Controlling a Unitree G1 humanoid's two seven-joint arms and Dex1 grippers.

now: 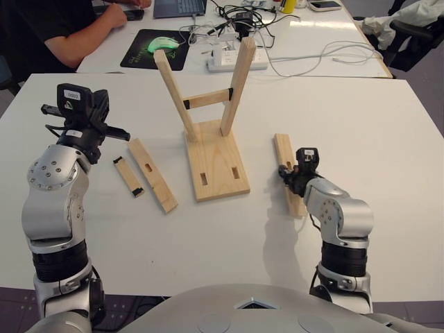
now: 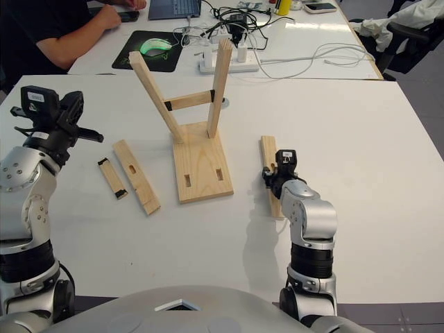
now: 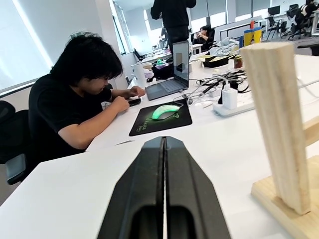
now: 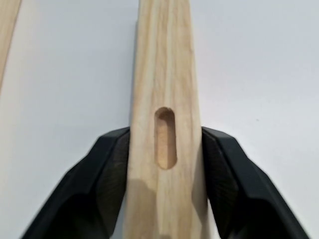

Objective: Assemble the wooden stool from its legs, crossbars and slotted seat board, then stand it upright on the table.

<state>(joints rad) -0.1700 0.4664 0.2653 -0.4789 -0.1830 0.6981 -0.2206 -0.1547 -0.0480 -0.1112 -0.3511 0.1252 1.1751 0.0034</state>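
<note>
The slotted seat board [image 1: 223, 177] lies flat mid-table. Two legs [image 1: 237, 82] stand upright in its far slots, joined by a crossbar [image 1: 207, 99]. A loose leg [image 1: 154, 175] and a short crossbar [image 1: 129, 177] lie left of the board. Another loose leg [image 1: 283, 151] lies right of the board, and my right gripper [image 1: 294, 175] is shut on it; its fingers [image 4: 113, 164] press both sides by the oval slot [image 4: 165, 137]. My left gripper [image 1: 119, 134] is shut with nothing in it, raised above the table left of the loose parts, its fingertips [image 3: 163, 143] pressed together.
A second table behind holds a power strip [image 1: 232, 61], cables [image 1: 326, 66], a mouse on a dark pad [image 1: 164, 44] and a laptop [image 1: 179, 7]. A person [image 3: 84, 104] sits there. Bare white tabletop [image 1: 374, 152] spreads to the right and near me.
</note>
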